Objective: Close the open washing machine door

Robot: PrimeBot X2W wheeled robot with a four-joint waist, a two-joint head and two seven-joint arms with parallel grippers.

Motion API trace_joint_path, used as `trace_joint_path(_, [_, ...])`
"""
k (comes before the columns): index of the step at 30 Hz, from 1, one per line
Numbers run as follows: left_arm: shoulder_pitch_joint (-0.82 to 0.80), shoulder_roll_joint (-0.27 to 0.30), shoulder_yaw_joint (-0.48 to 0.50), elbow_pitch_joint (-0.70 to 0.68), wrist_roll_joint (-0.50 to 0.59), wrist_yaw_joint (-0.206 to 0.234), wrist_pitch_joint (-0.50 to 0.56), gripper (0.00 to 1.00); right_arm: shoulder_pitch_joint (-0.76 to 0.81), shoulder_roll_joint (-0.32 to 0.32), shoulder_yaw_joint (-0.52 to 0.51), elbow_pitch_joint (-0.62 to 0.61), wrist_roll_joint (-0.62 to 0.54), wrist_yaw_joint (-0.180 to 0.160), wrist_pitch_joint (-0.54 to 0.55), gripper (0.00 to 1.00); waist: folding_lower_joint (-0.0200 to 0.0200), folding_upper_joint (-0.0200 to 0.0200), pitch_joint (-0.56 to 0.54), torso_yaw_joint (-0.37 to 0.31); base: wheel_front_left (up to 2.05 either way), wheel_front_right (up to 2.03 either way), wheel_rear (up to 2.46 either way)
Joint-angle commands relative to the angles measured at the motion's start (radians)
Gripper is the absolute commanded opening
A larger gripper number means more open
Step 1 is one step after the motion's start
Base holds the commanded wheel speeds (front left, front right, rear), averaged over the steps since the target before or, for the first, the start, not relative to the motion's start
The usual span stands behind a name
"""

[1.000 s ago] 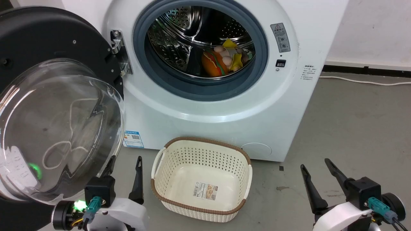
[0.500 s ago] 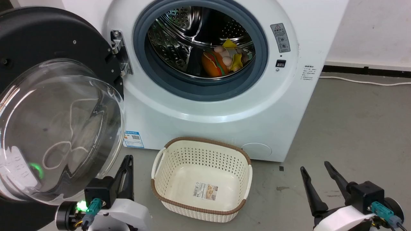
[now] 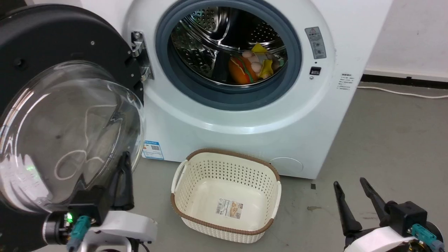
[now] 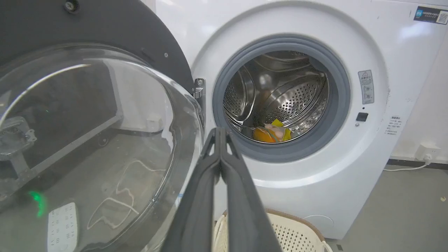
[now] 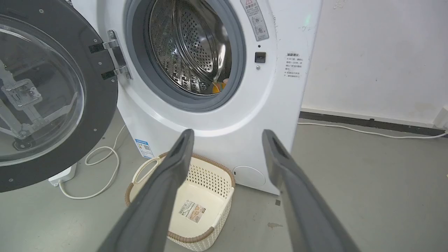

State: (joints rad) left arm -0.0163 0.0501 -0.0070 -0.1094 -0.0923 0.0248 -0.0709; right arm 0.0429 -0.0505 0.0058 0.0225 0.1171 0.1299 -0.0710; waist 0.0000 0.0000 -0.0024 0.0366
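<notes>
**A:** Where is the washing machine door (image 3: 66,105) at this moment?

**B:** Wide open. It hangs at the left of the washing machine (image 3: 245,140) on the metal hinge (image 3: 140,56), and its glass bowl (image 3: 52,140) bulges toward the robot. The steel drum (image 3: 210,38) is uncovered, with an orange burger-like toy (image 3: 241,70) inside.

**A:** And the grippers?

**B:** The left gripper (image 4: 219,134) has its two fingers pressed together with nothing between them. The left wrist view shows this clearly. It is just beside the lower right edge of the bowl, but whether it touches the glass I cannot tell. The right gripper (image 3: 349,182) has its fingers apart and empty. It is low at the right, to the right of the cream basket (image 3: 231,152) and well apart from the door.

**A:** So which arm should do the closing?

**B:** The left one, I think, because it is much nearer. From its fingers the door lies to the left and upward, and the opening lies to the right. The hinge axis is upright, so the door must swing to the right. But the gripper is on the bowl side — a push from here would, I judge, open the door more. It probably has to come round behind the door first.
</notes>
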Motion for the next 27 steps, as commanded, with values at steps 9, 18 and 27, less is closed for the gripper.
trace_joint_path(9, [-0.035, 0.001, 0.095, -0.081, -0.027, -0.004, -0.026, 0.0, 0.036, 0.0, -0.006, 0.013, 0.041, 0.0, -0.026, 1.0, 0.0, 0.0, -0.008, 0.066, 0.0, 0.0, 0.0])
trace_joint_path(18, [-0.063, 0.009, 0.214, -0.107, -0.042, -0.017, -0.043, 0.0, 0.05, 0.0, -0.014, 0.019, 0.068, 0.0, -0.043, 1.0, 0.0, 0.0, -0.013, 0.14, 0.0, 0.0, 0.0])
trace_joint_path(27, [-0.105, 0.032, 0.368, -0.062, -0.08, -0.009, -0.062, 0.0, 0.054, 0.0, -0.019, 0.022, 0.094, 0.0, -0.062, 1.0, 0.0, 0.0, 0.004, 0.214, 0.0, 0.0, 0.0])
